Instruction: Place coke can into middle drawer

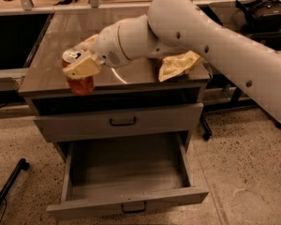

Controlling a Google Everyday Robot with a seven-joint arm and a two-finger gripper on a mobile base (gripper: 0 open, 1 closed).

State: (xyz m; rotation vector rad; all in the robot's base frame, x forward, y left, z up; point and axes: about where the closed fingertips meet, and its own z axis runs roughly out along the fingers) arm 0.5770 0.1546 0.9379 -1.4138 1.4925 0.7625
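Your hand (79, 61) is clamped around the coke can (81, 83), with one tan finger (80, 68) across its upper part. It holds the can at the front-left edge of the tabletop (51, 55); you cannot tell whether the can rests on it. Nearest you, low down, the middle drawer (168, 198) stands pulled out. Above it, the upper drawer (84, 123) is closed. Farther back on the right lies a chip bag (178, 65).
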